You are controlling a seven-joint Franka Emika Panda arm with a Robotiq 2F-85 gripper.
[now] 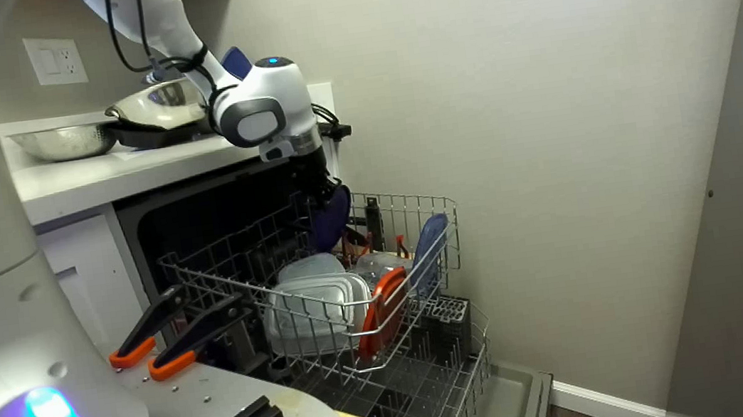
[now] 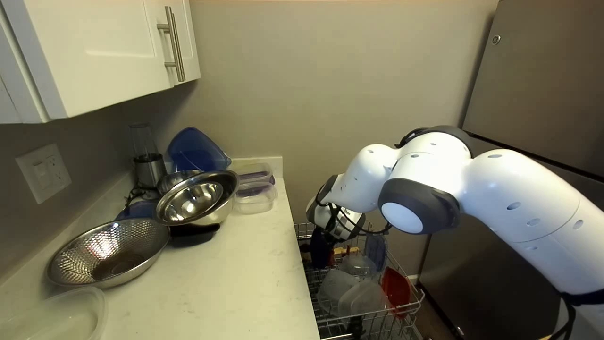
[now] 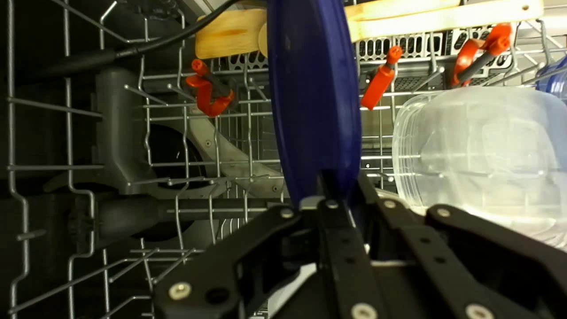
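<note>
My gripper [image 3: 345, 184] is shut on the near edge of a dark blue lid [image 3: 314, 97], one finger on each side of it. The lid stands on edge and stretches away from the fingers above the wire rack. In an exterior view the gripper [image 1: 319, 190] points down over the dishwasher's pulled-out upper rack [image 1: 266, 280], with the blue lid [image 1: 330, 221] hanging below it. To the lid's right in the wrist view lies a transparent container [image 3: 483, 150]. Whether the lid's lower edge touches the rack I cannot tell.
Wooden utensils [image 3: 398, 22] and orange rack clips [image 3: 381, 86] lie beyond the lid. A red lid [image 1: 383, 311] and another blue lid [image 1: 431, 251] stand in the rack. Beside it runs the counter [image 2: 245, 274] with a colander [image 2: 108, 255] and metal bowls [image 2: 196, 200].
</note>
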